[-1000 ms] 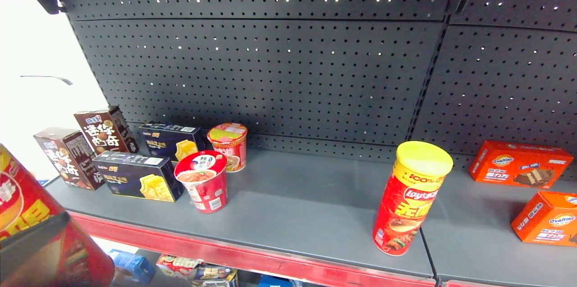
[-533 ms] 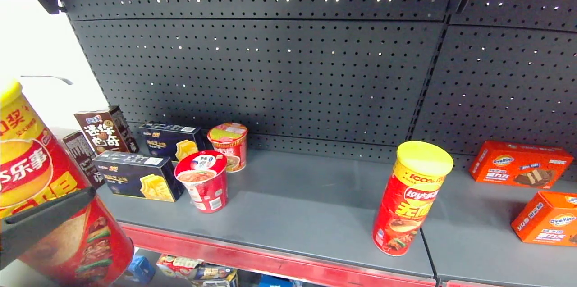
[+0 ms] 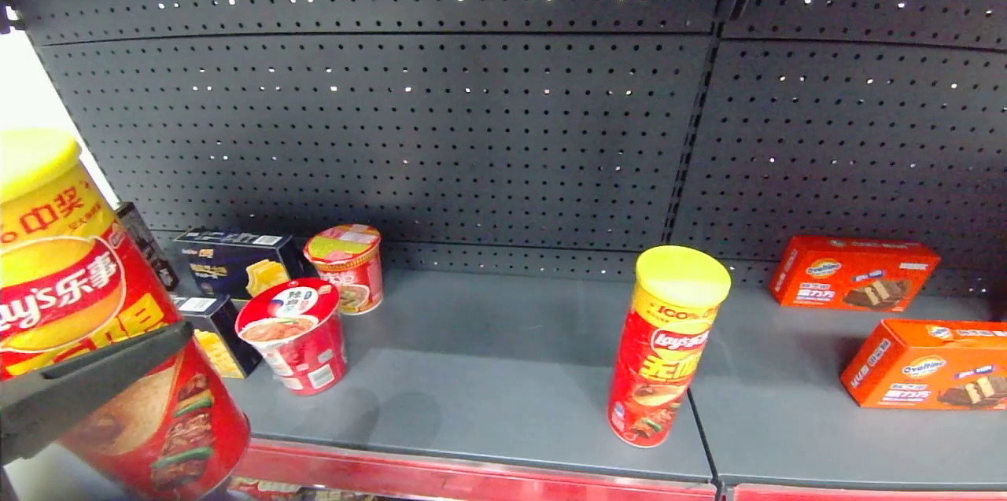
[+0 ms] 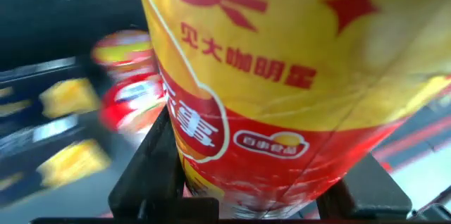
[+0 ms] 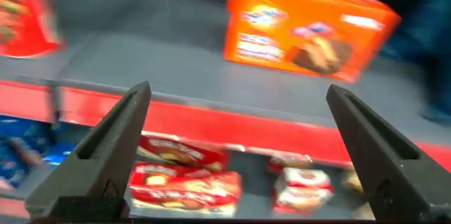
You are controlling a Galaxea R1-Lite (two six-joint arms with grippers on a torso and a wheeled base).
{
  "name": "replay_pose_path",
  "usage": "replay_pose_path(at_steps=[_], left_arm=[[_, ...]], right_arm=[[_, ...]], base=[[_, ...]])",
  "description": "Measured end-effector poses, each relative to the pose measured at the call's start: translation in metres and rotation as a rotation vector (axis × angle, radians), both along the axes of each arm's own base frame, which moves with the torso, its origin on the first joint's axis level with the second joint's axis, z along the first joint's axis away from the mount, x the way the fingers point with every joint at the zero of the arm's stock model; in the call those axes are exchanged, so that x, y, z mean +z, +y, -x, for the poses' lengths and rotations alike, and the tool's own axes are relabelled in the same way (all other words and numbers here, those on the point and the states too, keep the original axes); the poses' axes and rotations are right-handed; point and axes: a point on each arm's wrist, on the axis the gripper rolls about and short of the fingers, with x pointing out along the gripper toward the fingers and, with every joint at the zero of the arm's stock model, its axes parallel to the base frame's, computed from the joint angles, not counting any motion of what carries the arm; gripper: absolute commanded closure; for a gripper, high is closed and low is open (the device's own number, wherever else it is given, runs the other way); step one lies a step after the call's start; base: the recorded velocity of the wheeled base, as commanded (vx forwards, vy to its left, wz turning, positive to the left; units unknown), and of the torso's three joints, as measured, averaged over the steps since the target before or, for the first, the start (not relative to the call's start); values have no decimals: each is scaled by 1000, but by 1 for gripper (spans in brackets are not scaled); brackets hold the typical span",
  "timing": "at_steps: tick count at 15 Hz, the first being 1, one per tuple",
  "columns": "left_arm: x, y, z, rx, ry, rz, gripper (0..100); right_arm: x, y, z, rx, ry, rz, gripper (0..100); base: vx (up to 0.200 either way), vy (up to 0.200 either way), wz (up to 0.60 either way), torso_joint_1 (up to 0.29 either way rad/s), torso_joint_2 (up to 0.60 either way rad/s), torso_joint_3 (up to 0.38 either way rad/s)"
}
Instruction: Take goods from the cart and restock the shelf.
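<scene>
The left gripper (image 4: 257,182) is clamped around a tall red and yellow chip can (image 3: 86,312), one dark finger (image 3: 86,387) lying across its lower half. The can is upright, off the left front of the shelf (image 3: 488,375), near two noodle cups (image 3: 295,336). A second chip can (image 3: 669,351) stands on the shelf towards the right. The right gripper (image 5: 237,90) is spread wide and holds nothing, at the shelf's red front edge below an orange box (image 5: 303,30).

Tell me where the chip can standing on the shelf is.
In the head view the chip can stands upright right of centre, near the front edge of the shelf, orange boxes to its right, noodle cups farther left.
</scene>
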Motion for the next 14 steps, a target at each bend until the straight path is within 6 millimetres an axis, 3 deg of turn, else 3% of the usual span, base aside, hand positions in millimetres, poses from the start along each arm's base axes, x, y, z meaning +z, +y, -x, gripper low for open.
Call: replay_pose_path(at_steps=[3, 6, 14], left_arm=[[-2, 0, 0, 1, 5, -1, 100], [-1, 0, 0, -2, 0, 1, 100], [-2, -1, -1, -16, 7, -1, 100]], right_arm=[[0, 0, 0, 1, 0, 2, 0], [0, 0, 0, 4, 1, 5, 0], [0, 0, 0, 16, 2, 1, 0]], base=[[0, 0, 0, 0, 0, 0], [0, 0, -600, -7, -1, -1], [0, 0, 0, 0, 0, 0]])
